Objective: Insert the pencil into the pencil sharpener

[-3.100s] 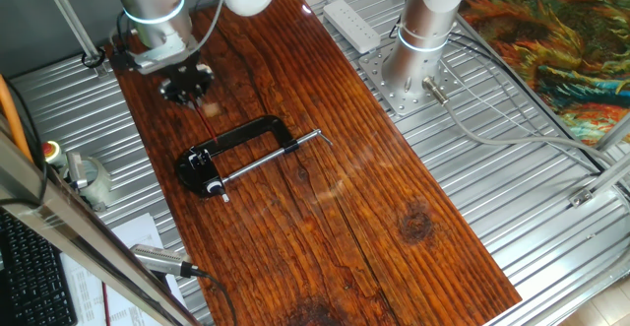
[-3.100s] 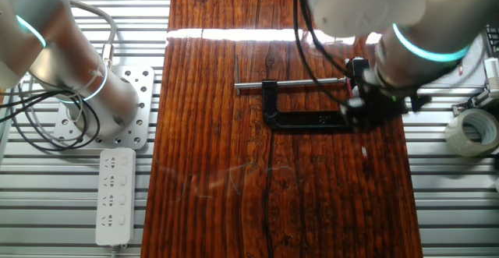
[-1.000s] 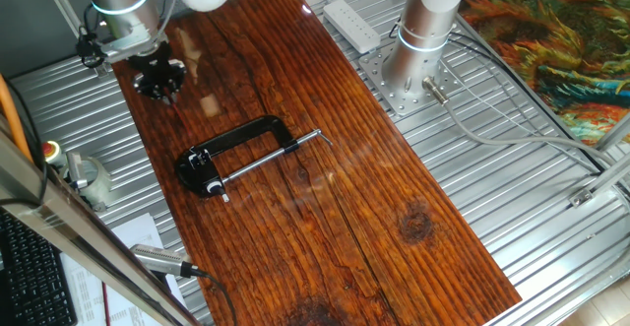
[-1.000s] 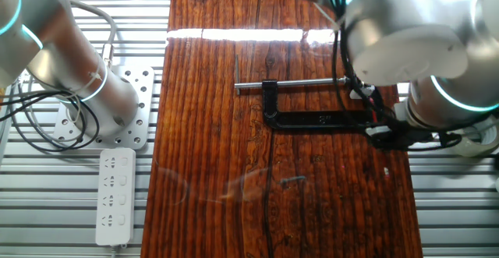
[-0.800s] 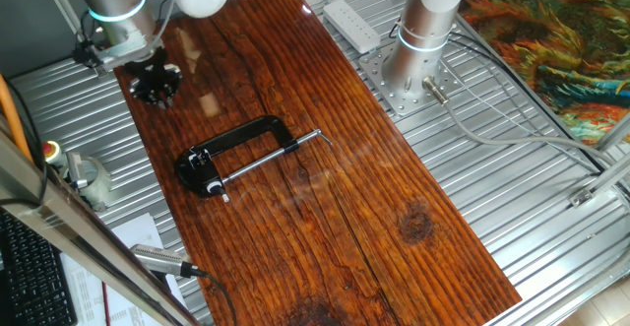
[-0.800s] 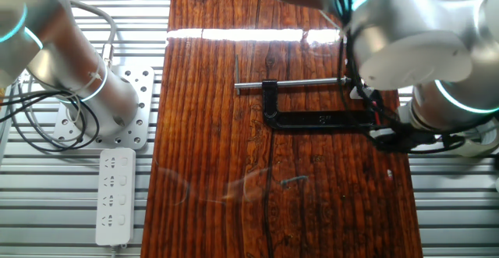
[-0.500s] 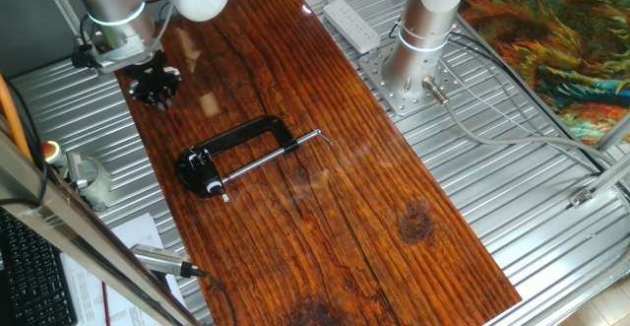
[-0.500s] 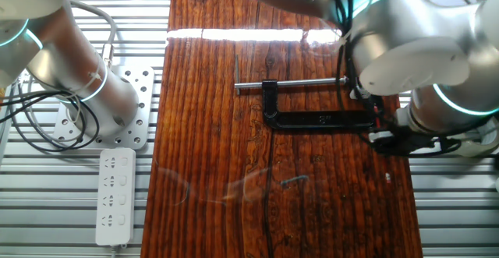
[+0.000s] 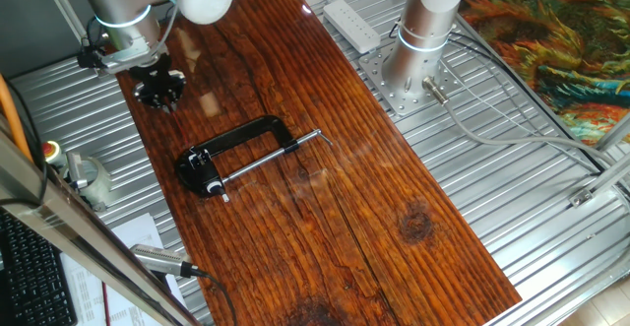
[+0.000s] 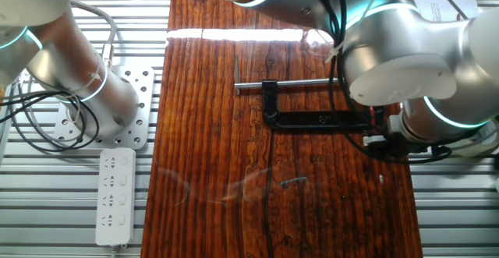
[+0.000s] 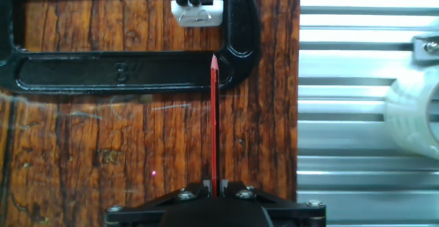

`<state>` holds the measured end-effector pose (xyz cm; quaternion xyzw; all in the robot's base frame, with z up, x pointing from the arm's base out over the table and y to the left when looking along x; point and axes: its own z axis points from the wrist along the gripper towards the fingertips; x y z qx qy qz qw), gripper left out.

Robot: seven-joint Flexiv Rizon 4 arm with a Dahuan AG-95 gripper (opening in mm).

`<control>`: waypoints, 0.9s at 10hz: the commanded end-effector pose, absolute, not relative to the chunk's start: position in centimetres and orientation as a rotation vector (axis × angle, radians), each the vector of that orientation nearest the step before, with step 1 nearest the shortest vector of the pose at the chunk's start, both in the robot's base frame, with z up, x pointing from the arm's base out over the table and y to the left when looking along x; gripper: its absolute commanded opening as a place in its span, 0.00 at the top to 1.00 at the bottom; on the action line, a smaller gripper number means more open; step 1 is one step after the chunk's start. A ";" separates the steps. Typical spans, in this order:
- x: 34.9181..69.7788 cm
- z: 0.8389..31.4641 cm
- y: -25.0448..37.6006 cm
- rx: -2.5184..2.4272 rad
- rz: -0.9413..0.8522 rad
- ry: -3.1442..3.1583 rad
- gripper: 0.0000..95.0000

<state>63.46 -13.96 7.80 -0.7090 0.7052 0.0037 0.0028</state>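
Red pencil (image 11: 213,121) held in pincer (image 11: 214,186), shaft running straight out from between the fingers, sharpened tip pointing away from the hand. Pincer closed on the pencil's rear end; grip point itself at bottom of hand view, partly cut off. In hand view the tip overlaps the black C-clamp (image 11: 123,73) frame, near its curved end; can't tell if tip touches the clamp or hangs above it.

White pencil sharpener (image 11: 197,7) sits at top of hand view, just past the clamp frame, inside the clamp's mouth. Pencil tip is short of it, slightly to one side of its centre line. Apart, not inserted.

Wood counter (image 9: 374,218), dark reddish planks, on ribbed metal surface. One fixed view: pincer (image 9: 157,88) near a long edge of counter, toward a far corner; C-clamp (image 9: 241,149) lies flat beside it, more toward counter middle. Pencil too thin to make out in this view.

Other fixed view: arm body covers most of the pincer (image 10: 386,145), which sits at counter's long edge next to clamp (image 10: 312,118) end. Clamp's silver rod (image 10: 288,83) lies across the counter width.

Off counter: tape roll (image 11: 411,114) on the metal surface just beyond the counter edge; white power strip (image 10: 114,196) on the opposite side; second arm's base (image 9: 418,45) bolted by the far long edge.
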 end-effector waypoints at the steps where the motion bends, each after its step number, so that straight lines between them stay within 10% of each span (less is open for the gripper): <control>1: 63.1 7.5 -13.6 -2.205 0.008 2.221 1.00; 9: 63.3 6.6 -12.3 -2.188 0.018 2.226 1.00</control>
